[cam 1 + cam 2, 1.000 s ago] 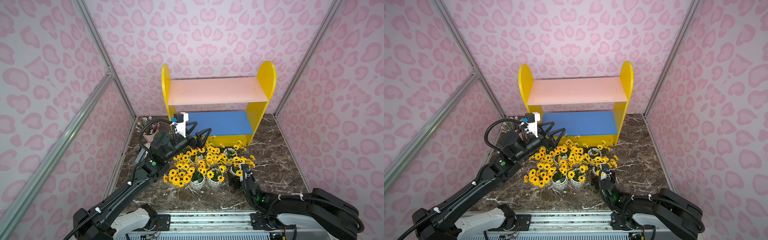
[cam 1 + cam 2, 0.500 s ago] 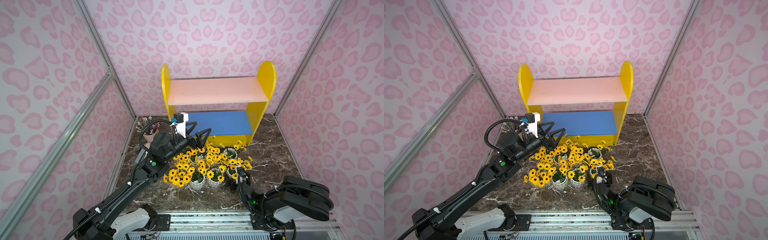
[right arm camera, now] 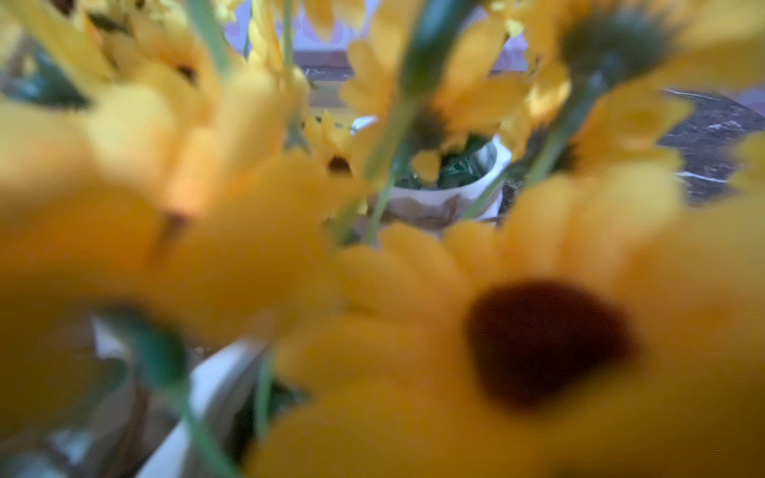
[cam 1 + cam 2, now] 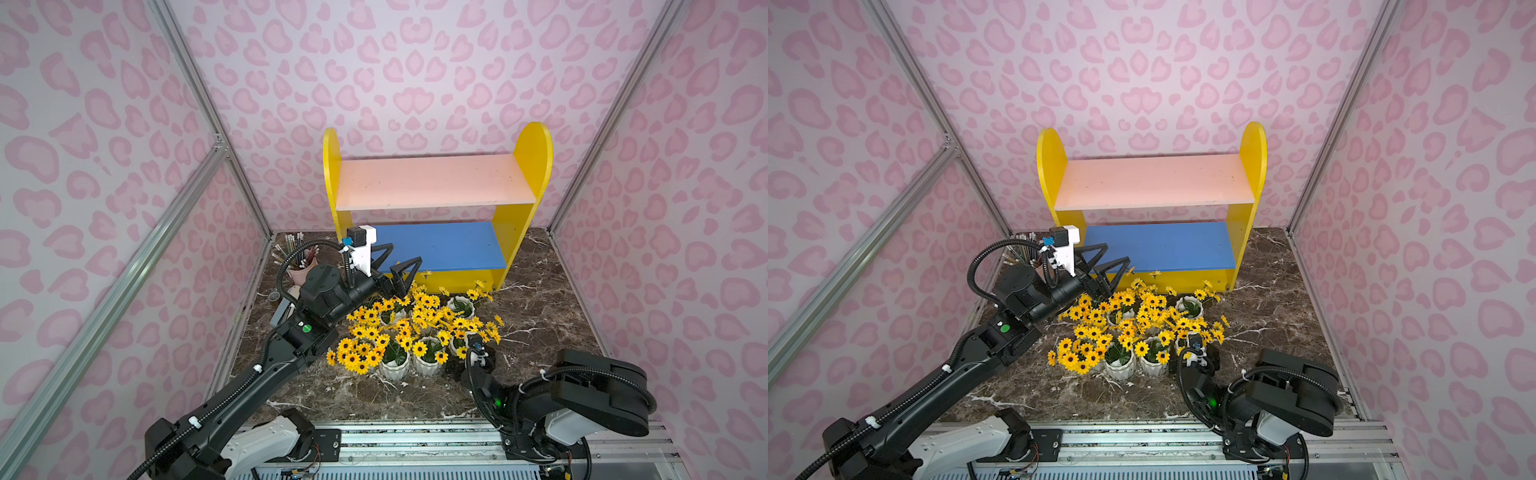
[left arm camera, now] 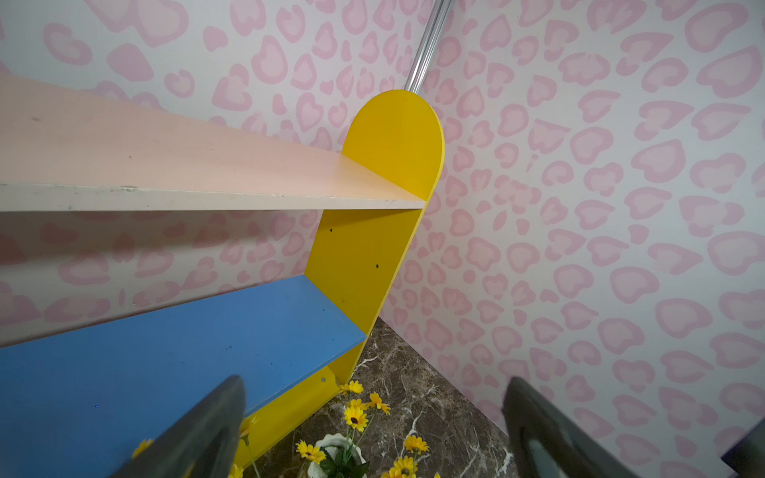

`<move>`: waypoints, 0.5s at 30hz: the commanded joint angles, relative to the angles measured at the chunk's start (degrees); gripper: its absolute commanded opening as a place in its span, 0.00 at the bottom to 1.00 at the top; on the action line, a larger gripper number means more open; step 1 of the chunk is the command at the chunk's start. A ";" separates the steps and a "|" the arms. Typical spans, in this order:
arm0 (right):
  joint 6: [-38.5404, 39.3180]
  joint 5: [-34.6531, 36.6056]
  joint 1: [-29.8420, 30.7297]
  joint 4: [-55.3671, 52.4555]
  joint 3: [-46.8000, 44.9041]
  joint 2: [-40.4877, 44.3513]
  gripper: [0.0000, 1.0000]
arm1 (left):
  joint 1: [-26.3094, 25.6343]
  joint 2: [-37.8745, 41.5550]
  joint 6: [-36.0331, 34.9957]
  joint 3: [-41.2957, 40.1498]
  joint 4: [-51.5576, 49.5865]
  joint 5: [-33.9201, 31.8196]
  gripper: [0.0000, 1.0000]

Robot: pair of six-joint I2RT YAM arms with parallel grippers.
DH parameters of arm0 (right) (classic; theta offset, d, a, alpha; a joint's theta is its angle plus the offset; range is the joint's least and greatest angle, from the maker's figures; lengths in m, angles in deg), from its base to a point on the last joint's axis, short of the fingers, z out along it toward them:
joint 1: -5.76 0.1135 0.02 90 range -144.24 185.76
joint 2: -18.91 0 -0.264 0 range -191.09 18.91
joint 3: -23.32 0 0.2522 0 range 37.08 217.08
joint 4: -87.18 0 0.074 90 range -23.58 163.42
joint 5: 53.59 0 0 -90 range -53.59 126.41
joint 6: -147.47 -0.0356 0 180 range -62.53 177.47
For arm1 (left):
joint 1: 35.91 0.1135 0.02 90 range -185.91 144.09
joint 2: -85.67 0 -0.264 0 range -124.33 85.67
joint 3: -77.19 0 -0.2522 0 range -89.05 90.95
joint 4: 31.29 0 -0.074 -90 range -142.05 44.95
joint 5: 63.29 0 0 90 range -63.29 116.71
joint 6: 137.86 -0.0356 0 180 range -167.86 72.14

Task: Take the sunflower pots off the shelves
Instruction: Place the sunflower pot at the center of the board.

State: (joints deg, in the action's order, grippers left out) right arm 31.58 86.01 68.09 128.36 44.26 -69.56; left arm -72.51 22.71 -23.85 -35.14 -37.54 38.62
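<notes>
The shelves stand empty at the back, pink board above blue board. Several sunflower pots crowd the marble floor in front of them. My left gripper hangs open and empty over the cluster's far left, by the blue board's front edge; a white pot shows below it. My right gripper sits low at the cluster's right front, its fingers buried in blooms. The right wrist view is filled with blurred flowers around one pot.
A pink cup of pencils stands left of the shelves, behind my left arm, with a small grey object near it. Pink patterned walls close in on three sides. The arms' base rail runs along the front edge.
The right arm's rear links have folded from stretched out to the right to bunched near its base, while its gripper stays at the flowers. The left arm has not moved.
</notes>
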 commanded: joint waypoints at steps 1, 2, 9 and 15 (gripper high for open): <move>-2.06 1.99 0.33 -4.90 1.31 -0.07 0.99 | -0.10 0.02 -0.41 0.23 0.83 -0.21 0.99; -2.34 2.05 0.34 -5.55 1.49 0.26 0.99 | -0.13 0.04 -0.48 0.23 0.89 -0.21 0.99; -4.40 1.94 0.40 -14.90 2.03 7.88 0.99 | -0.09 0.20 -0.54 0.33 0.80 0.05 0.99; -2.99 -0.80 0.31 -24.18 2.83 18.28 0.99 | -0.11 0.64 -0.46 0.45 0.78 0.32 0.98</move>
State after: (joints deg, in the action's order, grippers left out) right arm 28.37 85.99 68.37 109.65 46.29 -54.21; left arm -72.62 22.89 -23.85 -35.12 -37.56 38.66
